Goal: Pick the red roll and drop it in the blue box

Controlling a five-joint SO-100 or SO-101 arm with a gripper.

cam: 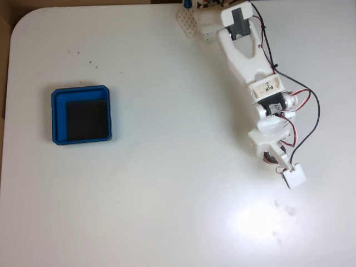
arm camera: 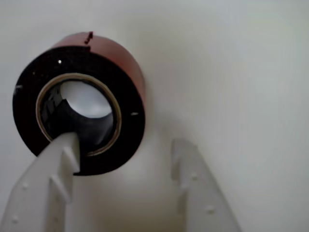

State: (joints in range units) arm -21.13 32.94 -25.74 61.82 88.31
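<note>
Red roll lies on the white table, one finger of my part-open hand inside its hole, blue box well apart.

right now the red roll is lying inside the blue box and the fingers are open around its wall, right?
Not quite: the blue box holds nothing in the fixed view. The red roll lies on the white table under the arm, as the wrist view shows. The fingers are open, one inside the roll's hole, one outside its wall.
</note>
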